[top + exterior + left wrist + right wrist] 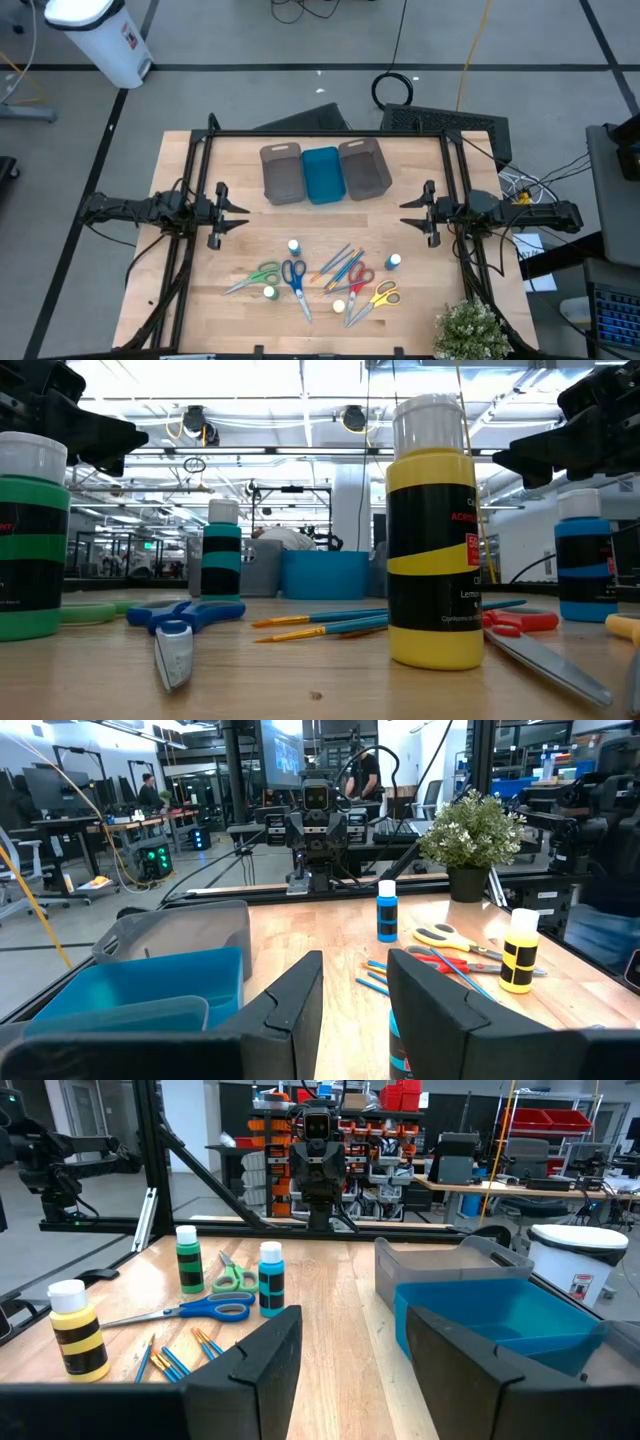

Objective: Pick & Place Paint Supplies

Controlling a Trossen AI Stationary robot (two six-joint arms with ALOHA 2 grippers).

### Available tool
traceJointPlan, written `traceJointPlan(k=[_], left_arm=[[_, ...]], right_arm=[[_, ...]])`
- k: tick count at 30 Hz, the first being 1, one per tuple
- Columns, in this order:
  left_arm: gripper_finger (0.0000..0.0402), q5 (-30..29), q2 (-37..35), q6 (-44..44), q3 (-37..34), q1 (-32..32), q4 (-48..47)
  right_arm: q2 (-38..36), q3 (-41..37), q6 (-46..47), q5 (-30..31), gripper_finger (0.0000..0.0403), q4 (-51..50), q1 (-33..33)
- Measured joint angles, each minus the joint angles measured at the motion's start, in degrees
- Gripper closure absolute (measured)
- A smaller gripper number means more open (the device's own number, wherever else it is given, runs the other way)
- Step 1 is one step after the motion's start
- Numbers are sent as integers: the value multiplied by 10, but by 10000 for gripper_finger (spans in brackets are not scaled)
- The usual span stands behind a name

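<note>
Both arms hover over the pale wooden bench [200, 290], one at each side, facing each other. The left claw [236, 212] hangs released, fingers parted with nothing between them; the right claw [410, 213] is just the same, spread and empty. At the back of the bench three rectangular trays stand side by side, touching: a grey plastic tray [281, 172], a blue plastic tray [322, 174] in the middle, another grey tray [364, 168]. The paint supplies lie scattered near the front edge: green-handled scissors [255, 277], blue-handled scissors [295, 283], red-handled scissors [357, 283], yellow-handled scissors [376, 298]. A bundle of thin coloured brushes [338, 265] lies between the blue and red scissors. A small blue-labelled paint bottle [394, 262] stands apart to the right, well clear of both claws.
</note>
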Motion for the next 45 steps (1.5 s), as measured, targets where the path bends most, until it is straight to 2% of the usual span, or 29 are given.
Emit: traceJointPlan(k=[33,39,45], left_arm=[[277,0,0,0,0,0,0],[277,0,0,0,0,0,0],[277,0,0,0,0,0,0]], right_arm=[[0,0,3,0,231,11,0],[0,0,153,1,232,82,0],[1,0,203,49,232,170,1]])
